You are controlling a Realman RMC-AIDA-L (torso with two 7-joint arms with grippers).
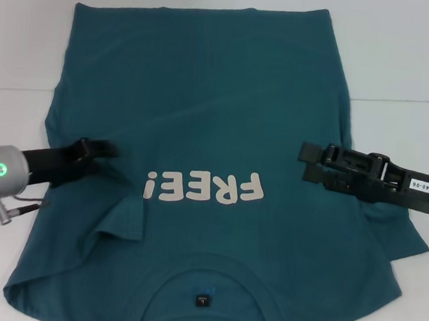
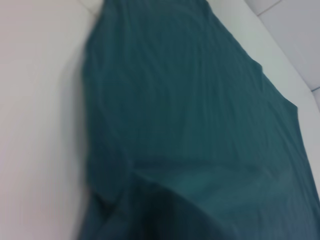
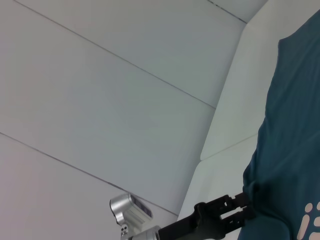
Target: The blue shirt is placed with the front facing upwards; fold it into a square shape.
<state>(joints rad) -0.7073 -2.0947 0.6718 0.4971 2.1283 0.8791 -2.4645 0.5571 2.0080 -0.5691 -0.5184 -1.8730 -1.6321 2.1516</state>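
Left pincer [image 1: 102, 151] is part open at the blue shirt's left sleeve fold; right pincer [image 1: 308, 161], grip unclear, should match it, folding evenly.

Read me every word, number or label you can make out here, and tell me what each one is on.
"FREE!" in cream block letters, upside down from the head camera, on the chest of the blue shirt.
"140-08", as best it reads, on a small white sticker on the right arm behind the right tool.
Small black label inside the collar: too small to read.
Nothing readable on the left tool.
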